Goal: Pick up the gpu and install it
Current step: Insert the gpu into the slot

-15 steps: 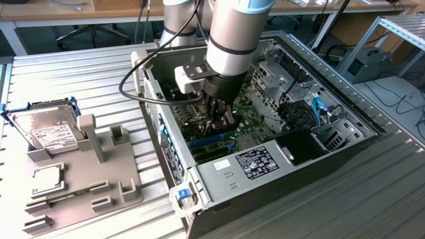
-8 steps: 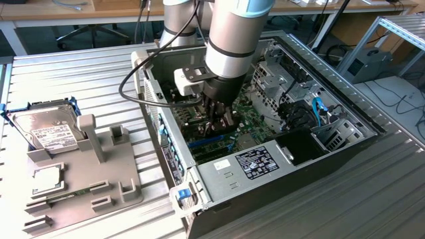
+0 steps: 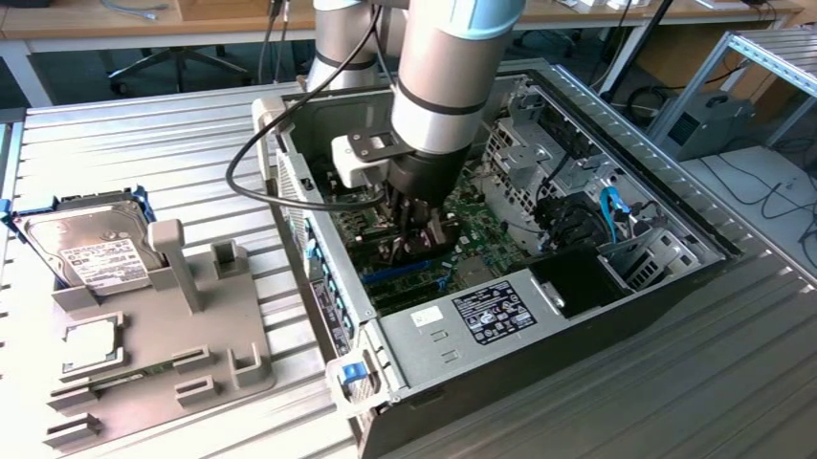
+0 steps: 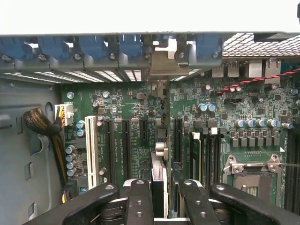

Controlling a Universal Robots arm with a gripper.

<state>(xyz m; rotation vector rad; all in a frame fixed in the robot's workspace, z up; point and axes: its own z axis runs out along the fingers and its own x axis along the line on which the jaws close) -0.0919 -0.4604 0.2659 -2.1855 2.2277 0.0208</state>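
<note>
My gripper (image 3: 418, 228) reaches down into the open computer case (image 3: 664, 206), just over the green motherboard (image 3: 479, 234). It is shut on the gpu (image 3: 431, 241), a thin dark card held upright on its edge. In the wrist view the gpu (image 4: 159, 164) runs edge-on between the two black fingers (image 4: 139, 201), from the gripper (image 4: 161, 208) toward the case's rear wall. Its silver bracket (image 4: 165, 63) stands at the rear openings. The card's lower edge lies among the long black expansion slots (image 4: 125, 145). Whether it sits in a slot I cannot tell.
Blue retention clips (image 4: 98, 47) line the rear wall. A white slot (image 4: 91, 150) and a cable bundle (image 4: 44, 126) lie on one side of the card, memory slots and the CPU socket (image 4: 253, 173) on the other. Outside the case, a hard drive (image 3: 90, 251) leans on a grey holder (image 3: 191, 344).
</note>
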